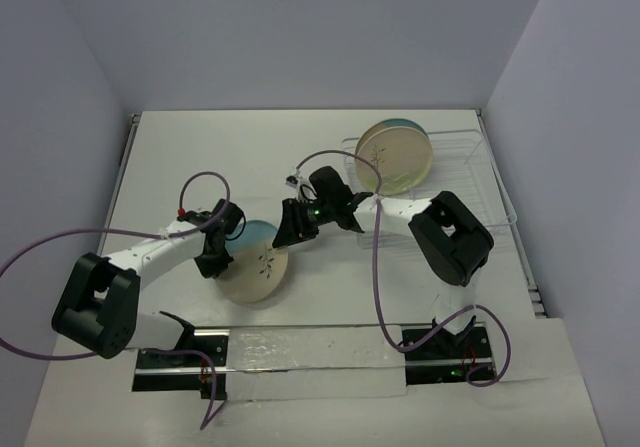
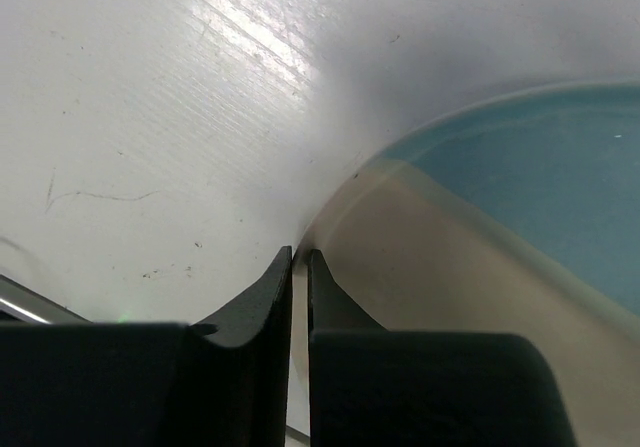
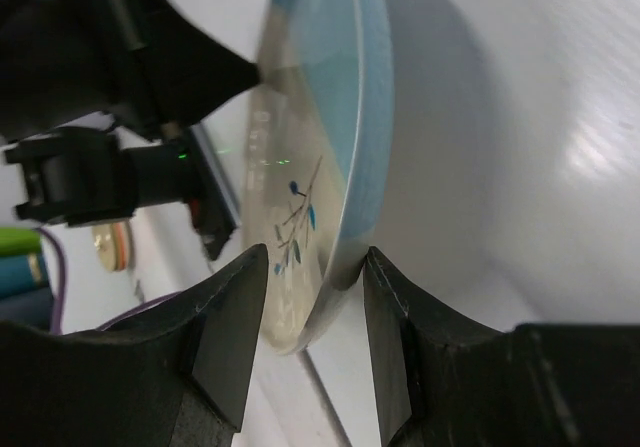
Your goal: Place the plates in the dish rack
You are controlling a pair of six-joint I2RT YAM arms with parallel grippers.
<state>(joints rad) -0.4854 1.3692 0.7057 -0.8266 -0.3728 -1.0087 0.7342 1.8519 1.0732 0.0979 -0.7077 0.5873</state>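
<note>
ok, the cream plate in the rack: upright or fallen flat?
Upright. The cream plate stands on edge in the dish rack, its face toward the arms. A blue rim shows just behind it.

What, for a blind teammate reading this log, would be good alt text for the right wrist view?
A half-blue, half-cream plate with a sprig drawing is seen nearly edge-on, its near rim between the two black fingers of the right hand. The left hand touches its far rim, with white table behind.
</note>
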